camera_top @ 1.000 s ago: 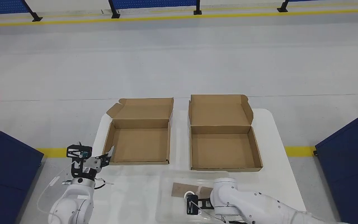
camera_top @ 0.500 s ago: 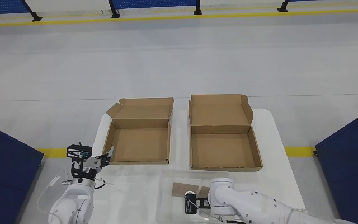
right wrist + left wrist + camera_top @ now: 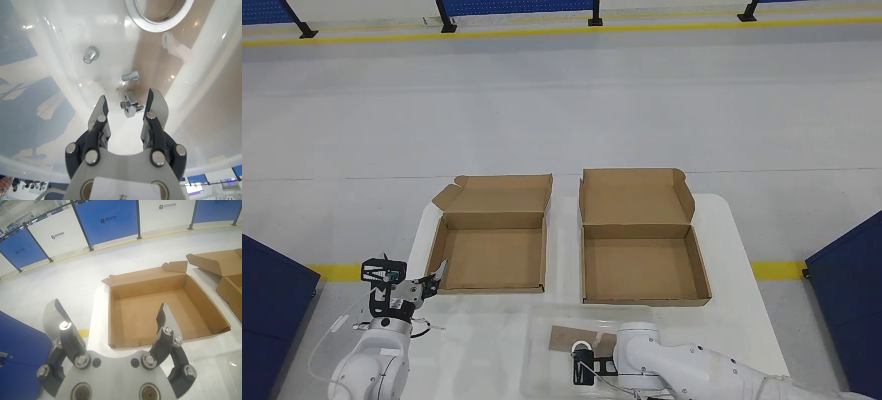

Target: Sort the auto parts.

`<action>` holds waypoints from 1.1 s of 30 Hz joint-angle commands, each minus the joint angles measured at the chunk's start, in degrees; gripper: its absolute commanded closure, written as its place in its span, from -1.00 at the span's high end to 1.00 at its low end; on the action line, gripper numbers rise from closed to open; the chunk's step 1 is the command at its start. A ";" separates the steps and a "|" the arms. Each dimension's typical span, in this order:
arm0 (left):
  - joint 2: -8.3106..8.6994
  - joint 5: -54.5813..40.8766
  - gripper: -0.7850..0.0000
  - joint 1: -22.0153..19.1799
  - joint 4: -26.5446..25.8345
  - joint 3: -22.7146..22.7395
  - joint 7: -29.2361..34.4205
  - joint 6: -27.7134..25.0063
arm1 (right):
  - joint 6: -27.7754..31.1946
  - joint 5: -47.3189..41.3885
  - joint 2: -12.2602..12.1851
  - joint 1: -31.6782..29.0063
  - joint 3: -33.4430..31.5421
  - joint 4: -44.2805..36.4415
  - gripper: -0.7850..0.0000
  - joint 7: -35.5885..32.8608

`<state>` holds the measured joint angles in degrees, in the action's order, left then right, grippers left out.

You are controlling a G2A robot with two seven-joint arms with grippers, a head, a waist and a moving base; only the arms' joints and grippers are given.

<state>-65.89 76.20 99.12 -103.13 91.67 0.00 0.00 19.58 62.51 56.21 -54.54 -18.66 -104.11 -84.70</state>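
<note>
Inside a clear plastic bin (image 3: 56, 79) my right gripper (image 3: 126, 100) stands open. A small metal block with a bolt through it (image 3: 129, 107) lies between its fingers, nearer one fingertip (image 3: 150, 98). Two loose bolts (image 3: 90, 55) (image 3: 131, 76) lie farther along the bin floor, with a large metal ring (image 3: 155, 20) beyond them. In the top view the right gripper (image 3: 584, 365) hangs over the bin at the table's front. My left gripper (image 3: 109, 306) is open and holds nothing, hovering near the front left corner of the left cardboard box (image 3: 151, 313).
Two open cardboard boxes, left (image 3: 492, 258) and right (image 3: 642, 268), sit side by side on the white table (image 3: 562, 250), both with nothing in them. A white plastic scrap (image 3: 175, 47) lies in the bin. A brown card (image 3: 564, 338) lies under the bin.
The right gripper has opened wider over the bin. The left arm has kept still.
</note>
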 commanded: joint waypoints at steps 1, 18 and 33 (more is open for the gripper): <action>0.00 0.00 1.00 0.00 0.00 0.00 0.00 0.00 | -0.07 -0.07 0.01 0.05 0.22 0.22 0.03 -0.07; 0.00 0.00 1.00 0.00 0.00 0.00 0.00 0.00 | 0.02 -0.68 0.24 -0.60 -1.08 1.83 -1.00 0.32; 0.00 0.00 1.00 0.00 0.00 0.00 0.00 0.00 | 0.56 -2.27 -1.28 -2.27 -6.23 -1.69 -1.00 0.78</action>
<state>-65.89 76.20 99.12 -103.13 91.67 0.00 0.00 20.11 60.39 55.11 -56.66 -24.39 -105.42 -84.01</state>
